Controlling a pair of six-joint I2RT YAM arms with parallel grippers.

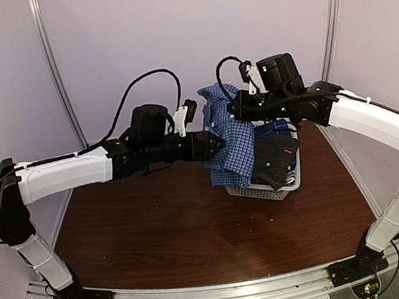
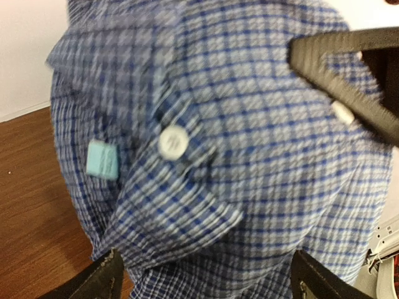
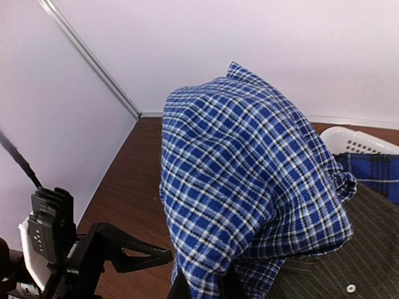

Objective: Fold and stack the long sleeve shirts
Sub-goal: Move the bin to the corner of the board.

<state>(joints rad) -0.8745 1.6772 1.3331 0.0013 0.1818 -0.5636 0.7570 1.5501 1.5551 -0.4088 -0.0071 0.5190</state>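
Where shirt (image 2: 249, 187) hangs, pale blue label (image 2: 103, 159), blurred

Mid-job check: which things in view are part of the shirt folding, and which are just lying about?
In the job: blue checked shirt, held up off the table; right claw, shut on it; left claw, open beside it.
Lying about: white basket; dark striped garment and blue plaid cloth inside it.

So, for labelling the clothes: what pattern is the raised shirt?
Blue-and-white check; the shirt shows it best in the right wrist view.
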